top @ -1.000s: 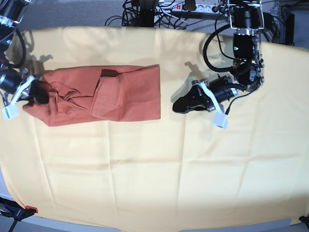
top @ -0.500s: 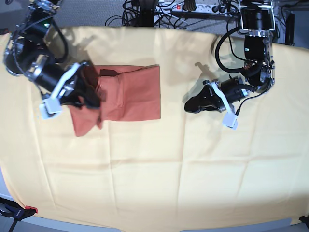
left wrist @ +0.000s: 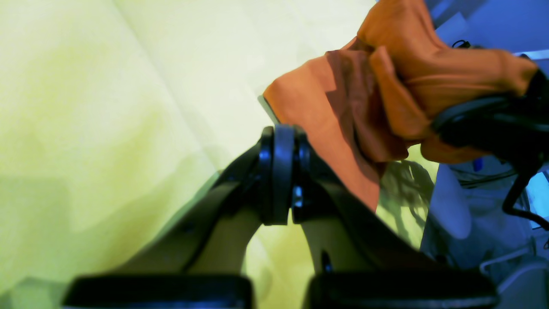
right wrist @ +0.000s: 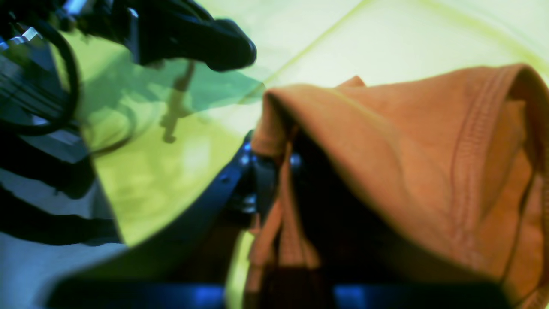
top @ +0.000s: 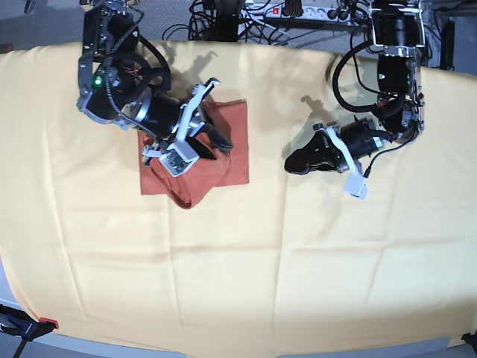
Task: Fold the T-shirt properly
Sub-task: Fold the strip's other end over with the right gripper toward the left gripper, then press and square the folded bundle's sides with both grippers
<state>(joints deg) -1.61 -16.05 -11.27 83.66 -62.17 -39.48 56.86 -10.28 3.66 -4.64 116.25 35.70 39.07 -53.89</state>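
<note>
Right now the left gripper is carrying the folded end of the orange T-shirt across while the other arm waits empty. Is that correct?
Wrong arm: the right gripper carries the T-shirt, as the base view shows. The left gripper waits empty over the yellow cloth.

A robotics lab: two black robot arms (top: 123,82) work over a table draped in pale-yellow cloth (top: 238,261), with a power strip (top: 298,10) and tangled cables (top: 216,26) behind.

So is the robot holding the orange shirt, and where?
Yes. The right hand is pinching the T-shirt by a bunched fold at its end. The left hand holds nothing.
</note>
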